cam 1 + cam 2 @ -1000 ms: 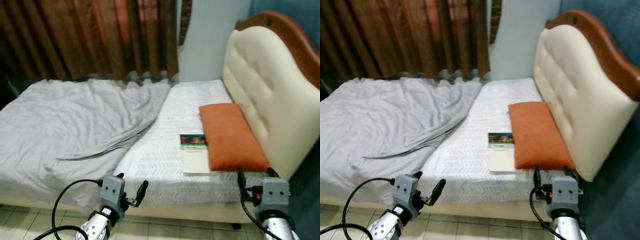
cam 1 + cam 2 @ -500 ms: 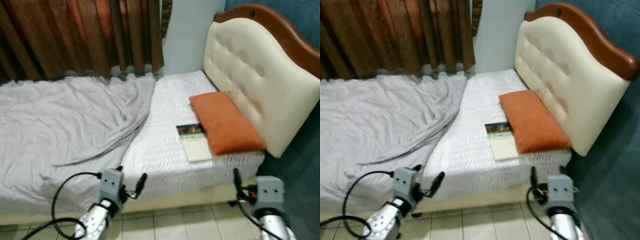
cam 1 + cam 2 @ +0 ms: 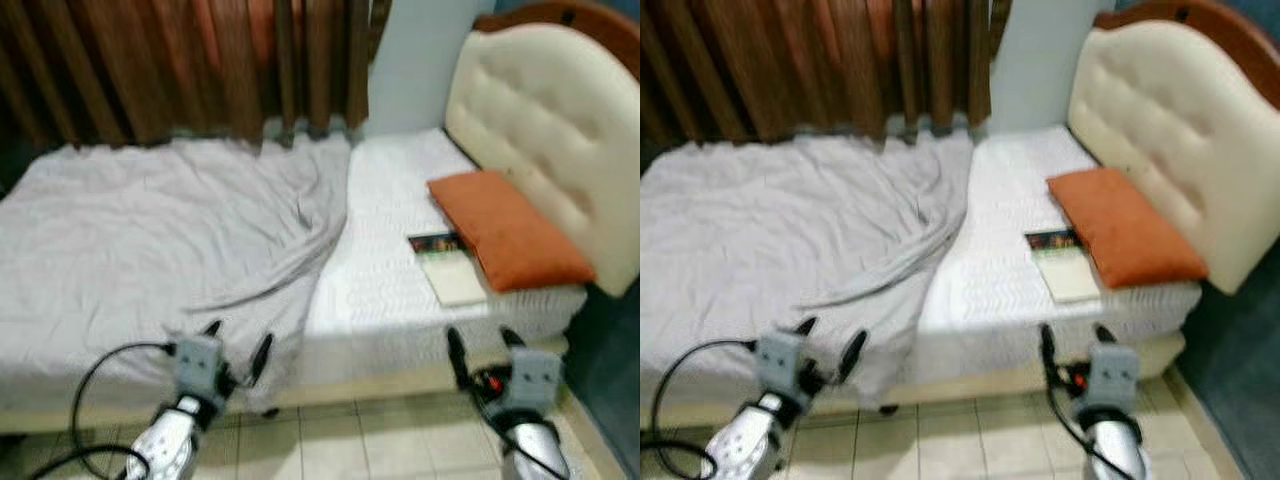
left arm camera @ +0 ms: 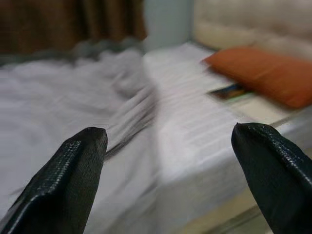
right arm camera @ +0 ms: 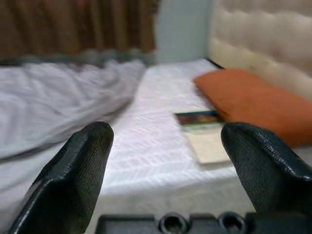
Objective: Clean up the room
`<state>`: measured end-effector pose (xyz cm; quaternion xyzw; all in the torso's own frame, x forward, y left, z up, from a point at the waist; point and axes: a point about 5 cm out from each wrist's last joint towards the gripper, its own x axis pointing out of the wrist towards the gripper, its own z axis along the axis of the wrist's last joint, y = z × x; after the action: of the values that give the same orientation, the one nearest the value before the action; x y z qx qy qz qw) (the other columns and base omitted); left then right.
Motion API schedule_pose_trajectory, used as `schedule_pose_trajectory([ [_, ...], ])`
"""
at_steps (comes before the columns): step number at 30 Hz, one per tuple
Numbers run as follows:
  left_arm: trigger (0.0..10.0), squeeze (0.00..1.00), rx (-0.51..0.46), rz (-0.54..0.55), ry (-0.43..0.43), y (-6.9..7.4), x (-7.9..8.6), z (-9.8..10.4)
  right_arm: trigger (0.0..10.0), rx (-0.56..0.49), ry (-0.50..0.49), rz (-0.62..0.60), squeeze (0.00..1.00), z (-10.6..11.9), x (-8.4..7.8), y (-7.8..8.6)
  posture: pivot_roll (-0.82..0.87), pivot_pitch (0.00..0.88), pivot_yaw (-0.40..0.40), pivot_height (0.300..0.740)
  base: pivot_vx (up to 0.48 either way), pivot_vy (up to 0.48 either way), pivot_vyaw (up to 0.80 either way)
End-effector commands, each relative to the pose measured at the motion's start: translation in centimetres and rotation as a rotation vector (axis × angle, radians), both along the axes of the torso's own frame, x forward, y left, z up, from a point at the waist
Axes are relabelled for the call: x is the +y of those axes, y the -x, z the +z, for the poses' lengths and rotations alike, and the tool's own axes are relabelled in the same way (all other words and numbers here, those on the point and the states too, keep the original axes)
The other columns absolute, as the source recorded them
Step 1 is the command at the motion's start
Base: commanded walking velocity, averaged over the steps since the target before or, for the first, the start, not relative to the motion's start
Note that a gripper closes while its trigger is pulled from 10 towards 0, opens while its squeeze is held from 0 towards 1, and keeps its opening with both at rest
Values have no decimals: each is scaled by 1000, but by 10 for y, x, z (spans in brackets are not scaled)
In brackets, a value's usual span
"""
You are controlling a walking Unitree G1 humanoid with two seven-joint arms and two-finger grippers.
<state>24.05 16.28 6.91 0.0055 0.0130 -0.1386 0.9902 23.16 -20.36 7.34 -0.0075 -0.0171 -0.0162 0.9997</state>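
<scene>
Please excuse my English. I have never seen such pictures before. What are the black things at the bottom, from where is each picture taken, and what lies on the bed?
This is a walking humanoid robot. The two wide pictures come from the two eyes of a camera on its head, looking down at a bed. The black things are its two-fingered hands: the left gripper and the right gripper, both held low before the bed's edge, open and empty. The two close pictures come from a camera on each wrist, looking out between that gripper's fingers. On the bed lie a rumpled grey blanket, an orange pillow near the padded headboard, and a book beside the pillow. The pictures are somewhat blurred.
</scene>
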Motion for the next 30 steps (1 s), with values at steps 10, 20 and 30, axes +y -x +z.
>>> schedule_pose_trajectory([
  [10, 10000, 0, 87, 61, -44, -1, 0, -16, 10000, 33, 53, 26, 0, -3, -4, -9, -59, 52, 32, 740, 0, 432, 0],
  [20, 10000, 0, 115, 72, -15, -6, 0, -18, 10000, 57, 70, 46, 0, -7, -1, -9, -58, 57, 36, 740, 0, 288, -357],
  [30, 10000, 0, 116, 4, -93, -16, -6, -14, 10000, 59, 70, 55, 0, -9, 1, -10, -60, 47, 47, 740, 0, 461, -80],
])
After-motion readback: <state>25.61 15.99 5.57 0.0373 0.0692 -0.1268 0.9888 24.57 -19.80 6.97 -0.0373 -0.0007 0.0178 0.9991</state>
